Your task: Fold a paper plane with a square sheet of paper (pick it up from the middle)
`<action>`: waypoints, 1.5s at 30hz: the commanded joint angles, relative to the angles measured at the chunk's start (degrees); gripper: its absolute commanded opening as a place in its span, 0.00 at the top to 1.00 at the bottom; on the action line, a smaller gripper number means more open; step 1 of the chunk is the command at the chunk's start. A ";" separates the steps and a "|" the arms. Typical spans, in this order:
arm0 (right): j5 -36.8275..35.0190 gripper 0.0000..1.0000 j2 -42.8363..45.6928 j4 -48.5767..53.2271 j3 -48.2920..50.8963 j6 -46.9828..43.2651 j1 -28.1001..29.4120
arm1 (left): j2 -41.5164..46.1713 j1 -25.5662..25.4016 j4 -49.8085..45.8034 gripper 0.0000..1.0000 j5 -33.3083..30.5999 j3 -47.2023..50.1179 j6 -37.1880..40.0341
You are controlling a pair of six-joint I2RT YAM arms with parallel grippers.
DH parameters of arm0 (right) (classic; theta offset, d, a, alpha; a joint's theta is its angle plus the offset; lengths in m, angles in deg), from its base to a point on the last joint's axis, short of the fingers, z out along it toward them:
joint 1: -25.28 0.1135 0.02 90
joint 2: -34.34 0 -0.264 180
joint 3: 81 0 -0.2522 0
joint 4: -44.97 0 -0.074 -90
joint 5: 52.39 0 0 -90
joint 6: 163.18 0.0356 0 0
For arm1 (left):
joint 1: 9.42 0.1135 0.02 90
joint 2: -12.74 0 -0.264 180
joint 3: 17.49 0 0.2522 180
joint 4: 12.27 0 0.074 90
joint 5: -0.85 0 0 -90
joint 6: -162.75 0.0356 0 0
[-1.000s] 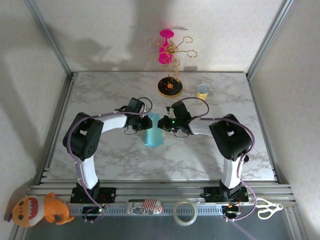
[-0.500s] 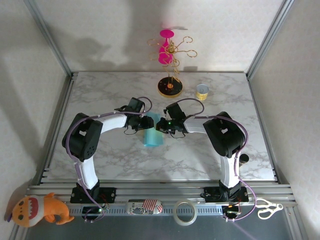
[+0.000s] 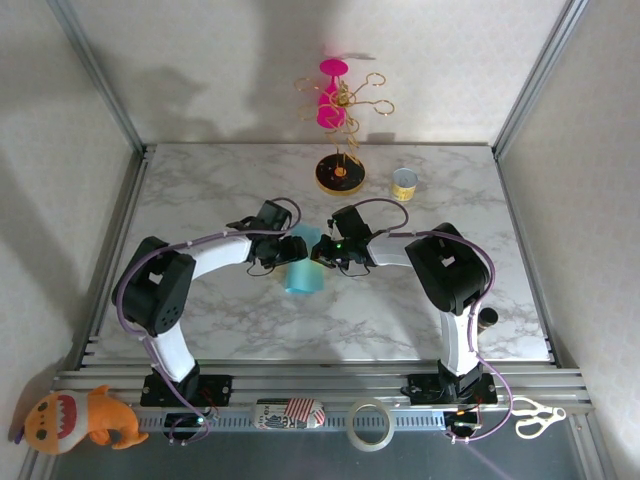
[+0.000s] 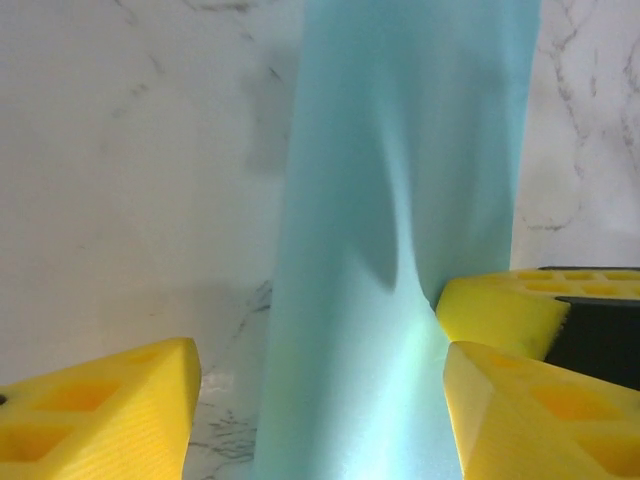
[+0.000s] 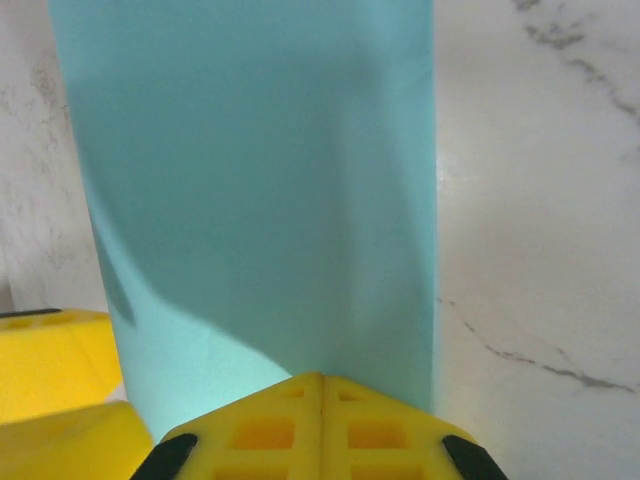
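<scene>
Left tool (image 4: 320, 352) newly spread, right tool (image 5: 320, 398) pinching smooth, folded teal sheet (image 5: 260, 180)

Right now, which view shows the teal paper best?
Right wrist: the paper is large, both side edges sharp, pinched by the shut right fingers. Left wrist shows it puckered between open left fingers. Top external shows it small.

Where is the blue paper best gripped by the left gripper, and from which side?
At the buckled end beside the shut right gripper, coming from the left, opposite it. There the paper seems lifted off the table, and the open left gripper straddles it.
</scene>
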 commanded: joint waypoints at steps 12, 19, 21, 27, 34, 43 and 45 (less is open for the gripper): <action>-3.69 0.82 10.93 -5.11 6.65 0.83 -5.22 | -4.21 -1.24 -3.59 0.58 -9.70 0.51 1.10; -7.62 0.77 13.20 -4.29 9.78 0.88 -7.04 | -5.14 -1.30 -3.60 0.58 -9.10 0.33 1.63; -8.42 0.75 13.73 -4.45 10.78 1.77 -7.57 | -5.23 -1.25 -3.95 0.56 -9.09 0.40 3.31; -8.34 0.72 14.59 -5.78 12.80 3.00 -9.26 | -5.99 -1.28 -5.02 0.54 -8.96 0.86 8.31; -7.23 0.72 14.26 -6.22 12.49 2.33 -9.35 | -7.77 -1.28 -6.59 0.53 -10.39 0.24 11.28; -5.99 0.73 13.89 -6.66 12.36 2.02 -9.35 | -9.81 -1.29 -7.04 0.53 -10.94 -0.02 10.57; -5.86 0.73 13.81 -6.80 12.36 2.11 -9.35 | -10.40 -1.33 -7.15 0.52 -10.63 -0.11 9.88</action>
